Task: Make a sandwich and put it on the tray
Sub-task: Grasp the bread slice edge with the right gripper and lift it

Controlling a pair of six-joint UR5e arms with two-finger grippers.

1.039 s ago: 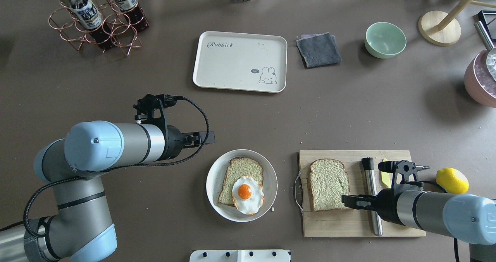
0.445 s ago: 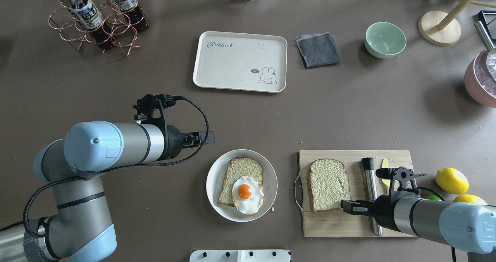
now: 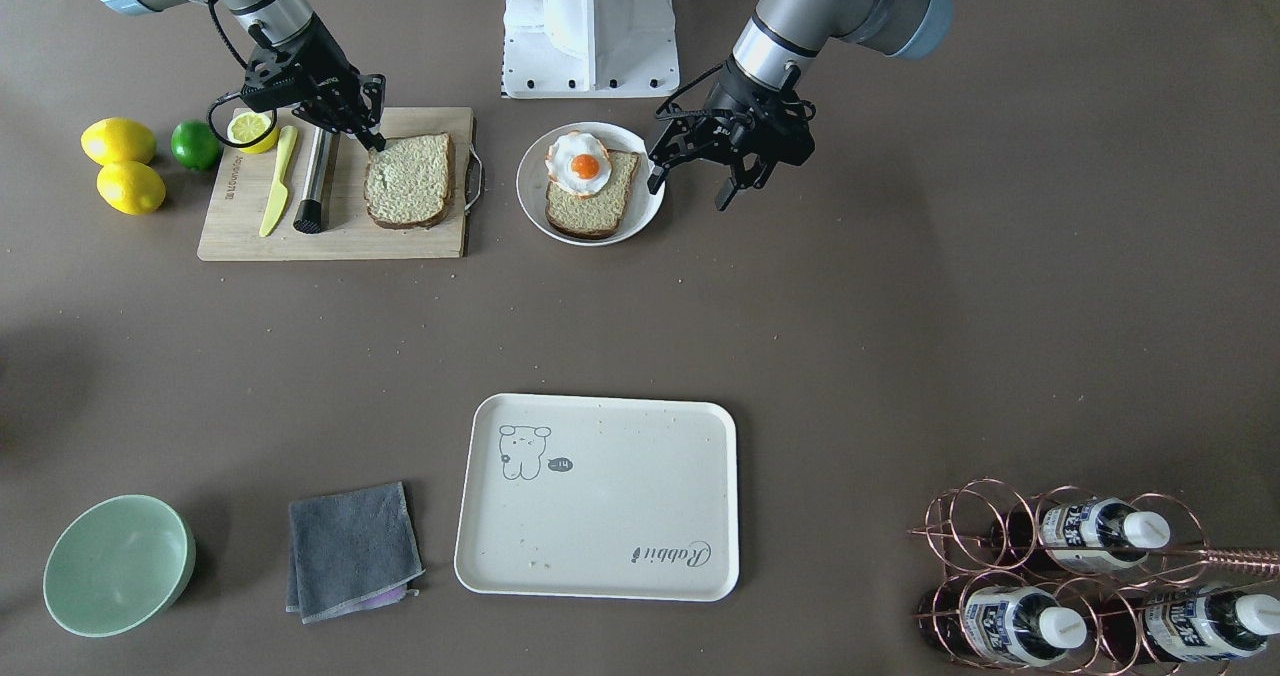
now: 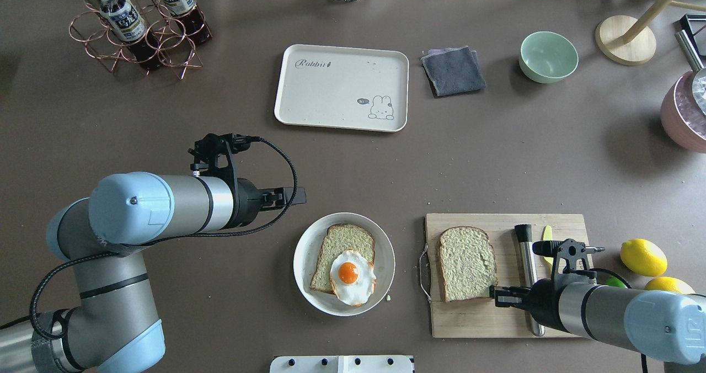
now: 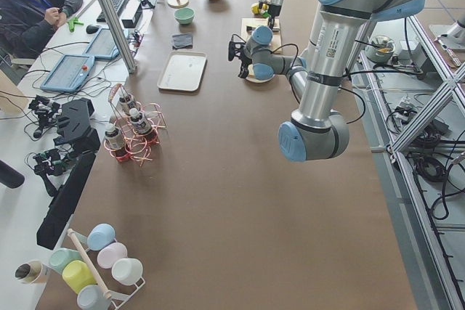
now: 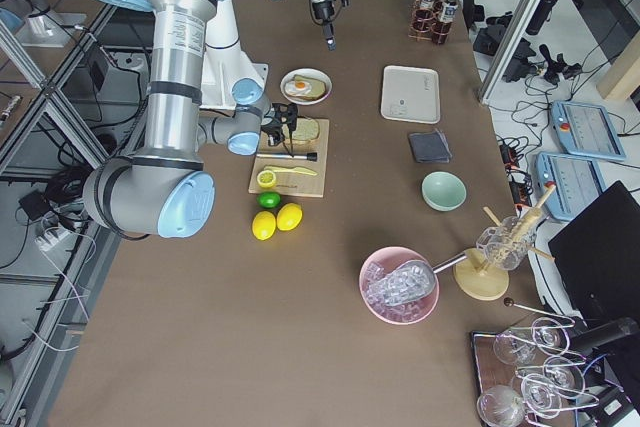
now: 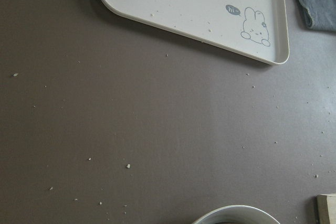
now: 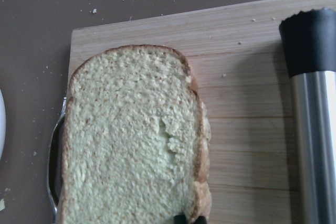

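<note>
One bread slice (image 4: 466, 262) lies on the wooden cutting board (image 4: 496, 323). My right gripper (image 4: 496, 297) is at its near right corner, fingers close together on the crust. A fingertip (image 8: 181, 217) shows at that corner in the right wrist view. A second slice (image 4: 343, 243) with the fried egg (image 4: 352, 273) on it sits on the round white plate (image 4: 300, 262). My left gripper (image 3: 690, 191) is open and empty, and hovers beside the plate. The cream tray (image 4: 331, 91) lies bare at the far middle and shows in the left wrist view (image 7: 199, 3).
A steel rod (image 4: 529, 284) and a yellow knife (image 4: 547, 251) lie on the board, with lemons (image 4: 642, 256) to its right. A grey cloth (image 4: 453, 70), a green bowl (image 4: 547, 56), a bottle rack (image 4: 138, 25) and a pink bowl (image 4: 684, 113) stand along the far side.
My right gripper has moved slightly at the slice's near right corner. The left arm has not moved.
</note>
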